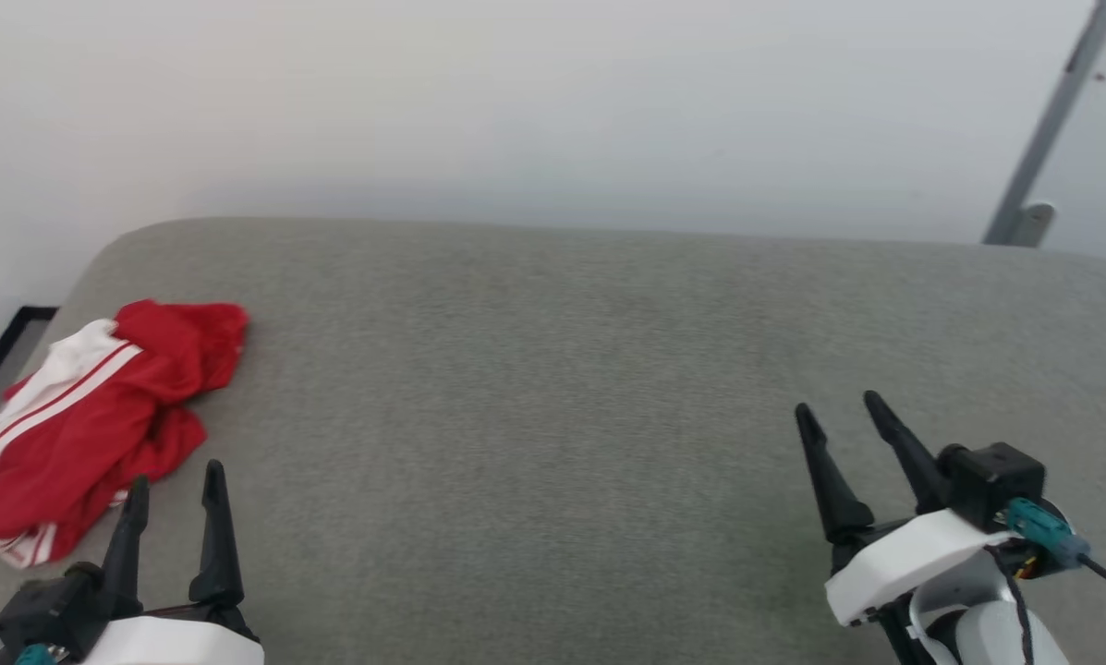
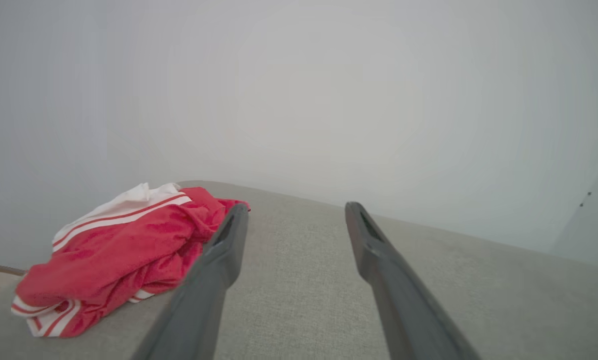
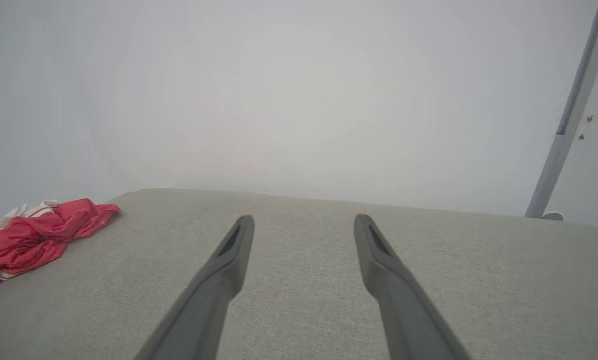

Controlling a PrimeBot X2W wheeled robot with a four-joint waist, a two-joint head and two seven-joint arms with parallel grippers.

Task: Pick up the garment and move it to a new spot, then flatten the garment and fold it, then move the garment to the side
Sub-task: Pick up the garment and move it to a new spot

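Garment [image 1: 100,416] lies crumpled in a heap at the far-left corner of the grey cloth-covered tabletop [image 1: 553,434], close to the edge, red w/ a white striped sleeve on top. Not flat, not folded. My left gripper [image 1: 175,473] hovers just beside it, jaws spread wide, nothing between them. In the left wrist view one finger overlaps the cloth, but I can't tell if it's touching. Right gripper [image 1: 837,403] is well apart on the right side, also spread fully, holding nothing. I judge we're at the very start: pick-up not yet done. Move to new spot, flatten, fold, shift aside are all left.
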